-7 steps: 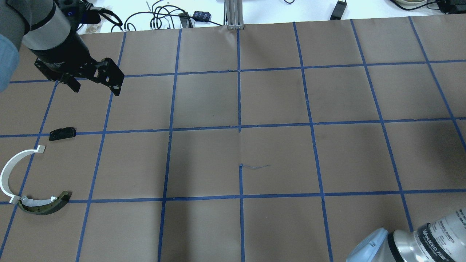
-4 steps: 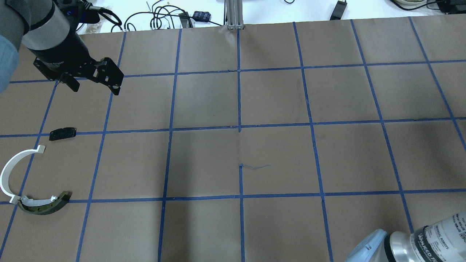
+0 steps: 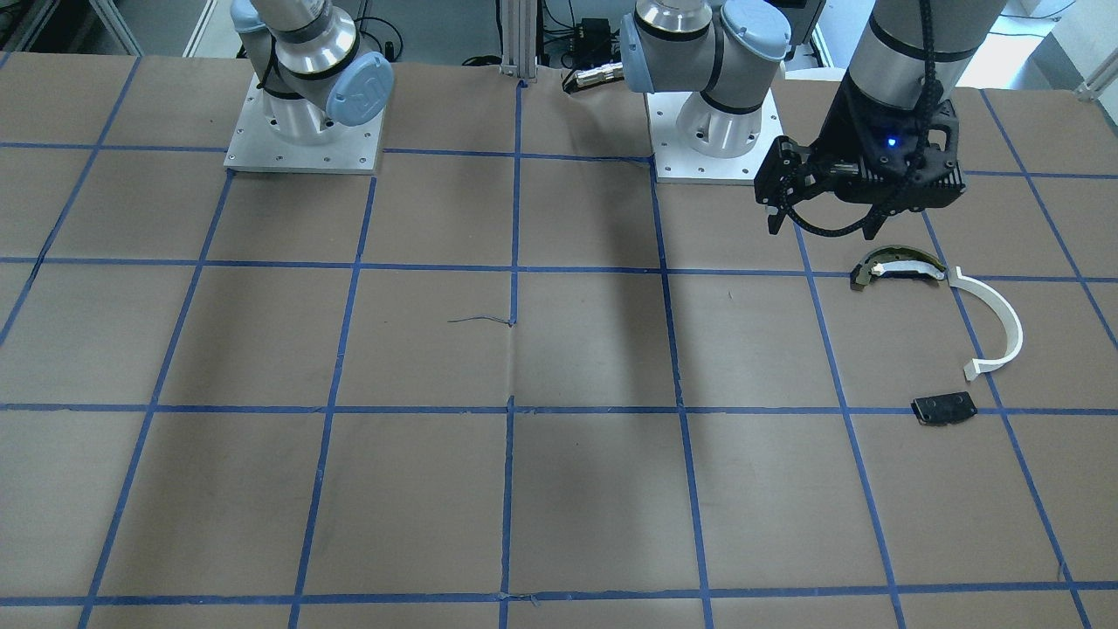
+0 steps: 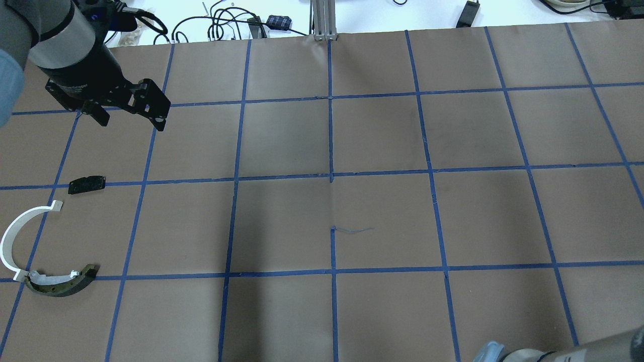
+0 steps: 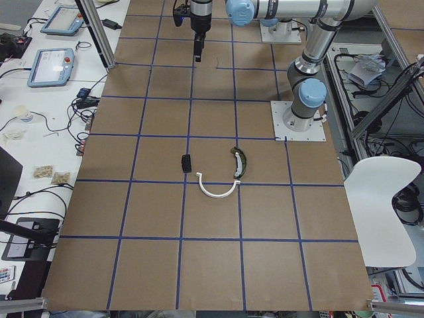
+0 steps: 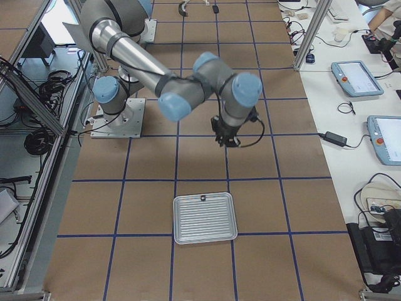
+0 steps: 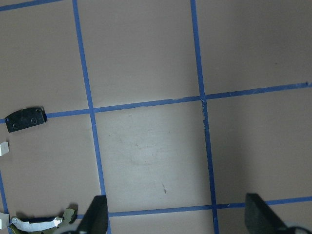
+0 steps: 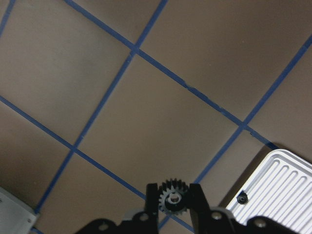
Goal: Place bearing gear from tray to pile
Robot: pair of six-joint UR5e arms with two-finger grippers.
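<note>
My right gripper (image 8: 173,191) is shut on a small black bearing gear (image 8: 173,197) with a light hub and holds it above the brown table, beside the ribbed metal tray (image 8: 287,190). In the right exterior view it (image 6: 224,141) hangs above the tray (image 6: 205,217). The pile lies at the far left: a white half-ring strip (image 4: 10,236), a dark olive-edged curved piece (image 4: 60,284) and a flat black plate (image 4: 86,184). My left gripper (image 4: 132,120) is open and empty, raised beyond the plate.
One small dark part (image 8: 241,198) lies at the middle of the tray's edge. The brown paper table carries a blue tape grid (image 4: 332,176). Cables and a metal post (image 4: 322,20) line the far edge. The arm bases (image 3: 301,122) stand at the robot's side.
My right arm has slid almost out of the overhead view at the bottom right. My left gripper has barely shifted. The pile has not moved.
</note>
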